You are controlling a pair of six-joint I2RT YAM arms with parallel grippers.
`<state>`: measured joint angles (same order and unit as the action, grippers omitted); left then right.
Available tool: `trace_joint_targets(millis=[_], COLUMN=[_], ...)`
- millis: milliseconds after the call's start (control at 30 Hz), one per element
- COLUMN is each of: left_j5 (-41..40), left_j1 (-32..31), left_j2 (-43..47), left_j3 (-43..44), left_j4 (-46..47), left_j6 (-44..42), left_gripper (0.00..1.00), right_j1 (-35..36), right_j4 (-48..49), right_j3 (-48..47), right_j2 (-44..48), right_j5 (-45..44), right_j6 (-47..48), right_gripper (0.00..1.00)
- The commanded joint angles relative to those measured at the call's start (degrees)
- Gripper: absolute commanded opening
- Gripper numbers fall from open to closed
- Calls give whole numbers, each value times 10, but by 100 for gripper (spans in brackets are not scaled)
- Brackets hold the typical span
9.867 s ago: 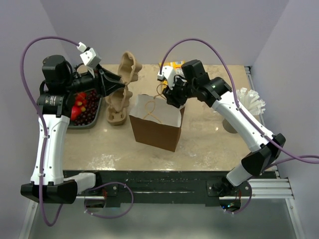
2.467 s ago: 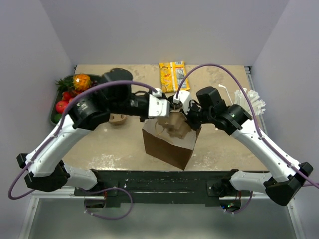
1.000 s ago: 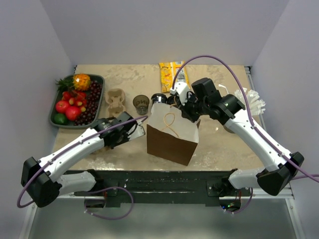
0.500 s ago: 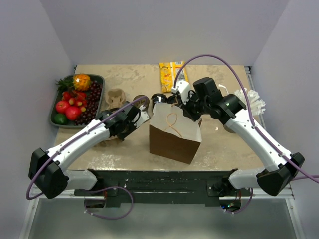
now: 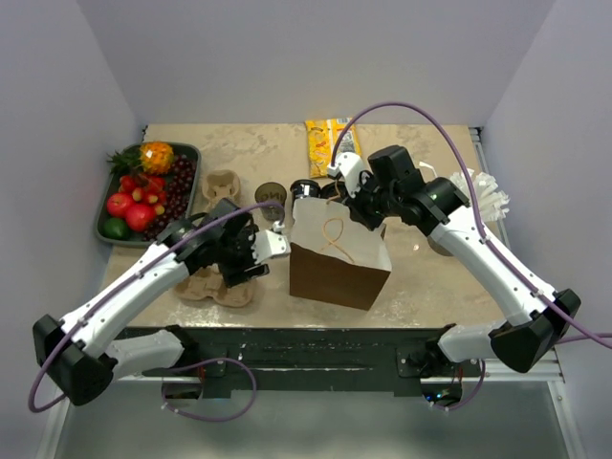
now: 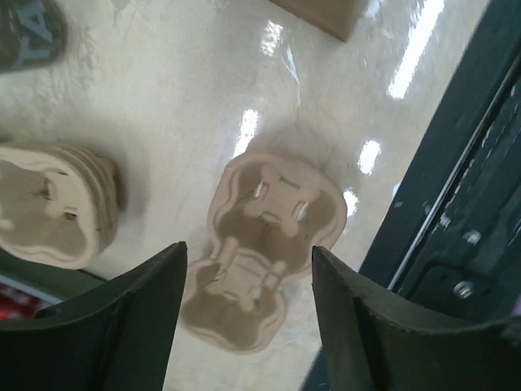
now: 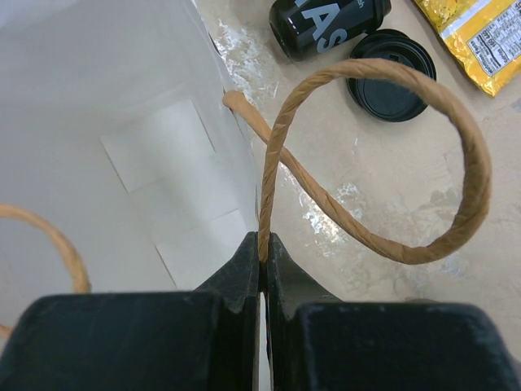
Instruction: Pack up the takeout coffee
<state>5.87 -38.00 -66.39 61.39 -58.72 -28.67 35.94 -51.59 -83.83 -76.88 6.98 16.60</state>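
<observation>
Left tool (image 6: 248,273) parted and empty, hanging over a lone cup carrier (image 6: 264,244) lying flat on the bench (image 6: 163,106) at near left. Seconds ago was reaching over the bag mouth. Pulled back nearer since, leaving the carrier outside the bag, not in it. Likely means loading cups into it first. Just right, paper bag (image 5: 337,268) upright and open. Right tool (image 7: 262,244) clamped on its far rim at the handle (image 7: 374,163), holding as before. Beyond: carrier stack (image 5: 220,186), dark cup (image 5: 271,196), black container (image 7: 326,24) and lid (image 7: 391,85), all still unpacked.
</observation>
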Motion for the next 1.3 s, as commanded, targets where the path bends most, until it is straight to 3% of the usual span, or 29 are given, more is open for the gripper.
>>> trace_joint_targets(millis=[0,100,200,333,633,800,1267], left_j5=[25,-5,-10,47,99,127,106], left_j1=[4,5,16,79,228,238,239], left_j2=[102,133,115,69,-24,-41,-39], left_j3=[-46,-105,-130,-106,-72,-75,-157], left_j4=[-37,-18,-20,-36,-68,-75,-4], left_j6=[-282,-358,-382,-391,-524,-549,-554], left_gripper=[69,68,61,61,64,62,56], right_j1=[-2,-2,-2,-3,-7,-8,-12], right_j4=[11,11,8,8,4,5,4], right_j3=[-24,-22,-16,-4,2,4,-11], right_j2=[7,14,23,34,45,48,35], right_j5=[-4,-7,-9,-8,-5,-5,9], right_j6=[7,7,8,7,6,5,-3], right_gripper=[0,0,0,0,0,0,0])
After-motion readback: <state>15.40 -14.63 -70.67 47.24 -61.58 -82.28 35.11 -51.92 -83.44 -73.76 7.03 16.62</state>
